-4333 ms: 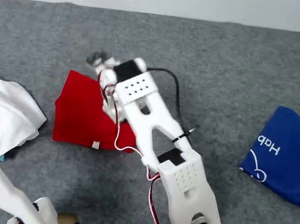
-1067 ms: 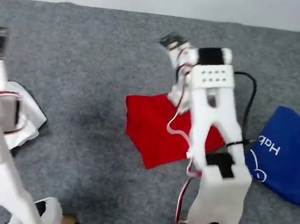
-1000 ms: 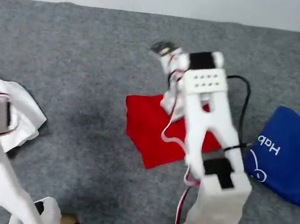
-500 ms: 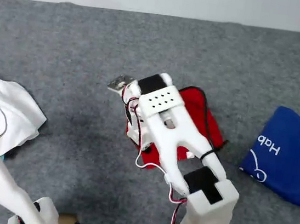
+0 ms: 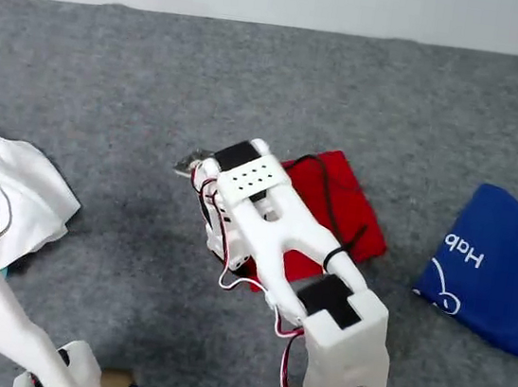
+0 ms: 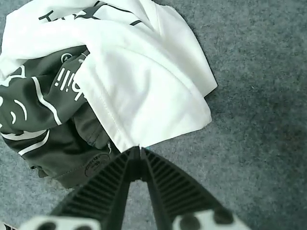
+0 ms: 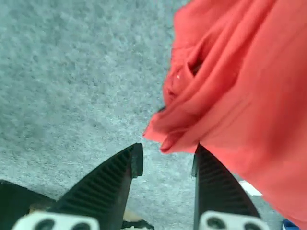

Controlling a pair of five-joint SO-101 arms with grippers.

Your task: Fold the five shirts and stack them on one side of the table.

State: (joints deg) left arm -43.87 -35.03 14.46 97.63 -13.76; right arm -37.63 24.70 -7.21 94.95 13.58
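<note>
Right gripper (image 7: 167, 157) jaws apart, straddling the bunched edge of the red shirt (image 7: 240, 96), which lies mid-table on the grey table (image 5: 396, 97), well apart from the blue shirt (image 5: 497, 268) at the right side. I judge I'm lined up to pinch that edge. Left gripper (image 6: 140, 154) jaws together, tips at the hem of the white shirt (image 6: 144, 81). I can't tell if cloth is caught. The white shirt is draped over a dark shirt (image 6: 38, 124), a loose heap rather than a folded stack.

Grey table (image 5: 113, 69) — white shirt (image 5: 26, 187); red shirt (image 5: 345, 205); blue shirt (image 5: 497, 273).
</note>
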